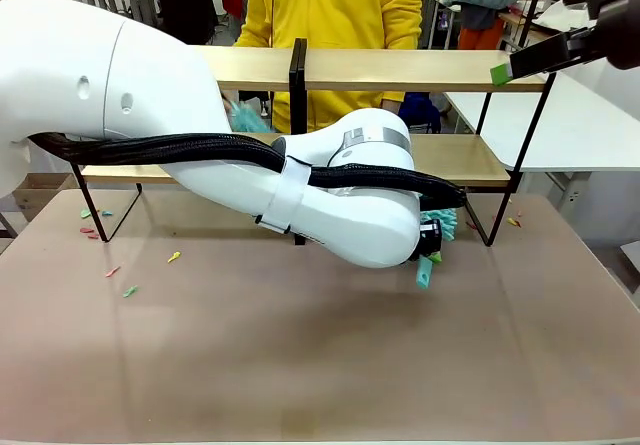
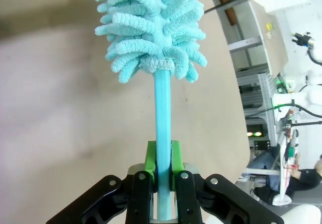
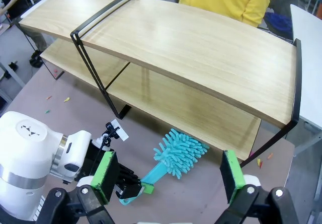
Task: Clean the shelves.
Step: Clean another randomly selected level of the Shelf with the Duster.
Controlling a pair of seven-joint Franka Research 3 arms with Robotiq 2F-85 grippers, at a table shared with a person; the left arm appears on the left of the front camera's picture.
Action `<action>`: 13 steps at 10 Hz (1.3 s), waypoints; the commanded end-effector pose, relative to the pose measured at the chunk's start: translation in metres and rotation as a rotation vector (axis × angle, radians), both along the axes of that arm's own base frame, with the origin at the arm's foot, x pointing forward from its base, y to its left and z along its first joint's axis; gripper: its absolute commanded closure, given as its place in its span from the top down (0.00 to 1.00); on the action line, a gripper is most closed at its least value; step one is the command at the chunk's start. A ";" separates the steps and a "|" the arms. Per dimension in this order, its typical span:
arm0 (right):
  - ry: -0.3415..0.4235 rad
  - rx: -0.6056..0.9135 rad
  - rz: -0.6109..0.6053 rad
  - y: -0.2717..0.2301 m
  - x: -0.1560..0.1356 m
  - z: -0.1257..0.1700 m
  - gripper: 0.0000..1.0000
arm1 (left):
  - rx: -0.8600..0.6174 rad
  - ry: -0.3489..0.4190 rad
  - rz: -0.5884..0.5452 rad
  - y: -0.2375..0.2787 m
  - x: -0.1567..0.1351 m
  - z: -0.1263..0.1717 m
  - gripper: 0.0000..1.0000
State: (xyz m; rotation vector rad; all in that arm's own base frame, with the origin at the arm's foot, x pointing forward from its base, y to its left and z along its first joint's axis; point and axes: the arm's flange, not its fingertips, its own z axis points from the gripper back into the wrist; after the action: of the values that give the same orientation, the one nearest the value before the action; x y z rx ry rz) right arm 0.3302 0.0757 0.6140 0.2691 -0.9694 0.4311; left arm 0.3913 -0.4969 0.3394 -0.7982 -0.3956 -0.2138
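The shelves (image 1: 400, 70) are two long light-wood boards on a thin black frame across the far half of the table; the right wrist view looks down on their top board (image 3: 191, 48). My left gripper (image 2: 162, 166) is shut on the handle of a teal fluffy duster (image 2: 151, 27). In the front view that gripper (image 1: 430, 255) sits low by the shelves' right end, with the duster head (image 1: 442, 223) near the lower board's front edge. From above, the duster (image 3: 178, 153) lies close to the tabletop. My right gripper (image 3: 168, 178) is open and empty, hovering above the shelves' right end (image 1: 505, 70).
A person in a yellow top (image 1: 340, 5) stands behind the shelves. Small coloured scraps (image 1: 130, 290) lie on the brown tabletop at the left, and a few (image 1: 513, 222) by the right frame leg. A white table (image 1: 580, 125) stands at the right. My left arm (image 1: 300, 195) crosses the middle.
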 end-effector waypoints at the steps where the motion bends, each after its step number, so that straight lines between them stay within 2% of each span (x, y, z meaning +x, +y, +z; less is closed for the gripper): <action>1: 0.000 0.001 0.001 -0.001 0.001 0.001 1.00 | 0.132 0.028 -0.031 0.004 0.001 -0.005 0.13; 2: 0.000 0.001 0.001 -0.001 0.001 0.001 1.00 | 0.256 0.052 -0.020 0.008 0.002 -0.009 0.13; 4: 0.000 0.001 0.001 -0.001 0.001 0.001 1.00 | 0.369 0.120 -0.009 0.023 0.006 -0.011 0.13; 7: 0.000 0.001 0.001 -0.001 0.001 0.001 1.00 | 0.243 0.105 0.002 0.033 0.007 0.000 0.13; 9: 0.000 0.001 0.001 -0.001 0.001 0.001 1.00 | 0.226 0.127 0.016 0.032 0.009 -0.002 0.13; 11: 0.000 0.001 0.001 -0.001 0.001 0.001 1.00 | 0.268 0.134 0.103 0.031 0.009 -0.008 0.13; 13: 0.000 0.001 0.001 -0.001 0.001 0.001 1.00 | 0.333 0.137 0.137 0.031 0.010 -0.010 0.13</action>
State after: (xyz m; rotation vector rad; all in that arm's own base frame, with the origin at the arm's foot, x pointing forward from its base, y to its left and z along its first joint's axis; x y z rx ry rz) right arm 0.3302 0.0758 0.6140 0.2691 -0.9693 0.4311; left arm 0.4007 -0.4642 0.3068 -0.6696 -0.3094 -0.1411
